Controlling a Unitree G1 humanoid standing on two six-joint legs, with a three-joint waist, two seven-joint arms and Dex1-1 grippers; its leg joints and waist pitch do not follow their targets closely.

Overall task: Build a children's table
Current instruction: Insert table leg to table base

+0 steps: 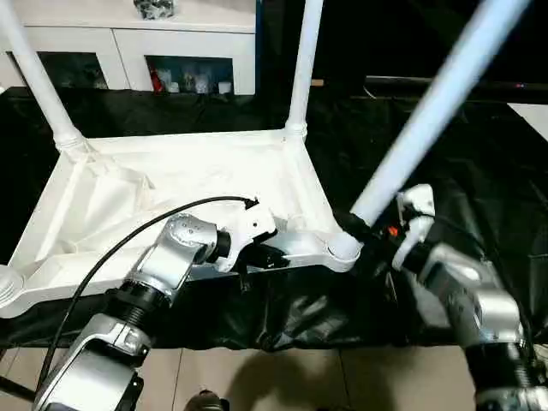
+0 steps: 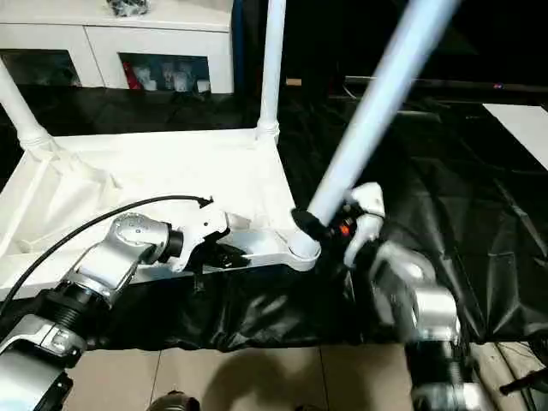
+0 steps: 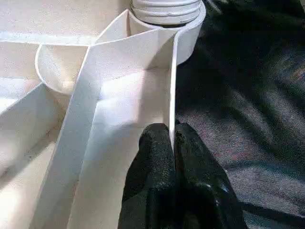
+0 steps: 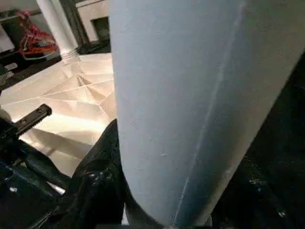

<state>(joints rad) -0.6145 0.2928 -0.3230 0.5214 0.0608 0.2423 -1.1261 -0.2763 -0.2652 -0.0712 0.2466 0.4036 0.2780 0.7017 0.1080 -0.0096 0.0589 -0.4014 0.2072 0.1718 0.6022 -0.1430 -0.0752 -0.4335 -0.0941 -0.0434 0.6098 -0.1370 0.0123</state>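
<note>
The table top [image 1: 197, 184] lies upside down on a black sheet [image 1: 479, 171]. Two legs stand in its far corner sockets. A third leg [image 1: 428, 120] leans in the near socket [image 1: 342, 248]. The right gripper [image 1: 377, 235] clasps this leg, jaws closed around its base. The left gripper [image 3: 172, 143] pinches shut on the rim wall beside that socket. The plastic looks light, stiff and smooth; grip low on the leg. Open room lies right of the socket; a white cabinet [image 1: 128, 34] stands behind.

Black sheet [image 1: 479, 163] covers surface; upturned white tabletop [image 1: 171, 184] on it.
</note>
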